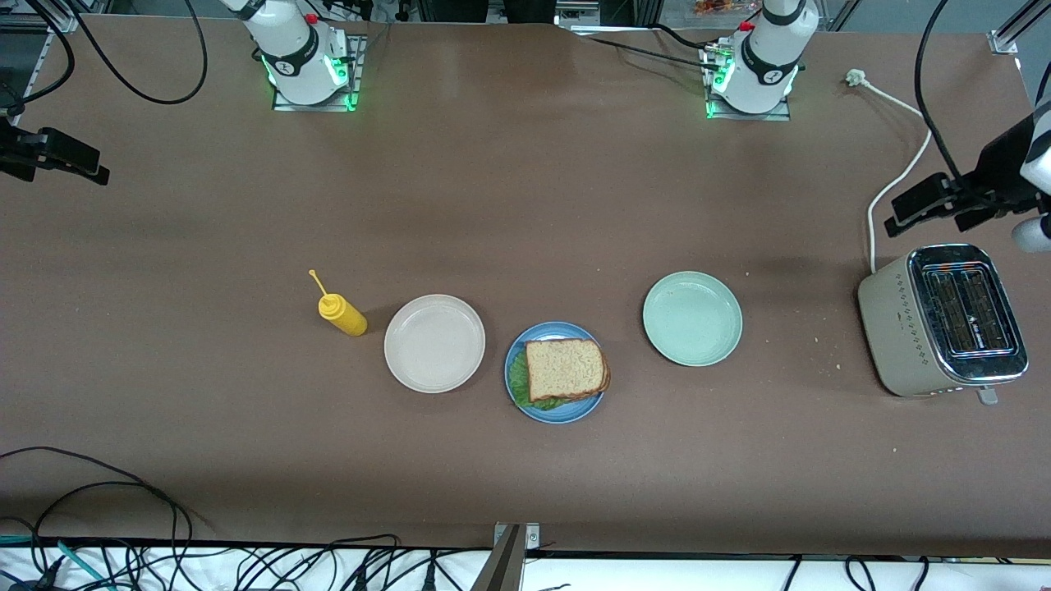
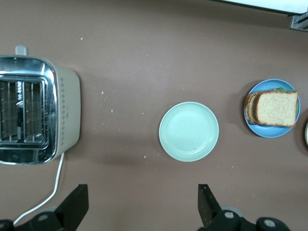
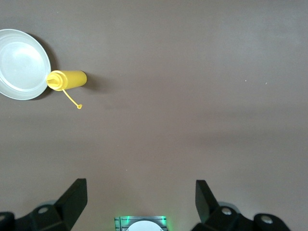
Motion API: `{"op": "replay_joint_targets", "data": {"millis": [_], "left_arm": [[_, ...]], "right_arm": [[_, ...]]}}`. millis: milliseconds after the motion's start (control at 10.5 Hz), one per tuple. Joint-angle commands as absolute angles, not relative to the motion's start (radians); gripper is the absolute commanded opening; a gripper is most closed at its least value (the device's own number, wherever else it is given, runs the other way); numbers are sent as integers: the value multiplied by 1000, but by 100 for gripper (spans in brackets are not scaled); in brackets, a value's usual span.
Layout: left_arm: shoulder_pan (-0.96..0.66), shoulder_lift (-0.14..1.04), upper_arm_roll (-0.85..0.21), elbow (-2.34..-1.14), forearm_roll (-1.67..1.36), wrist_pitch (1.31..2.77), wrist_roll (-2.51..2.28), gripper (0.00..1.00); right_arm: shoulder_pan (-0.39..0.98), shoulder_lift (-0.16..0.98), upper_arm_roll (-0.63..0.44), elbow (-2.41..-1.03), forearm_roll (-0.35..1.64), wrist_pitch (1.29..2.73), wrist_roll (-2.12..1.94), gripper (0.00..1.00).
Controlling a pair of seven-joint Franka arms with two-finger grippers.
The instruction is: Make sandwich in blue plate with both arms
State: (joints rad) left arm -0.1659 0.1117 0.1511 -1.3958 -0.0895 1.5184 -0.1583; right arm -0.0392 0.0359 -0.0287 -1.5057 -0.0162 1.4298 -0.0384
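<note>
Toasted sandwich [image 1: 566, 369] with crinkled lettuce sat on round blue plate [image 1: 554, 413].
Left gripper [image 2: 142, 204] and right gripper [image 3: 139, 202] hung over table ends, fingers spread.

- We see bare table [image 1: 525, 205] between the arm bases and the row of plates.
- The cream-white plate [image 1: 434, 343] and mint-green plate [image 1: 692, 318] flank the blue plate [image 1: 554, 413]; the toaster [image 1: 940, 320] and yellow squeeze bottle [image 1: 342, 314] stand farther out.
</note>
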Motion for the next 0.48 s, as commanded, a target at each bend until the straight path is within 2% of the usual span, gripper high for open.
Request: {"op": "replay_joint_targets", "data": {"millis": [0,380], "left_arm": [[-158,28,138,-1456,-40,1453,-164,100],[-147,25,114,-1460,5,1448,-158,100]], "right_arm": [[-51,41,-35,-1491,15,1445,-32,100],[-51,54,-69,-1489,34,1482,-31,100]]}}
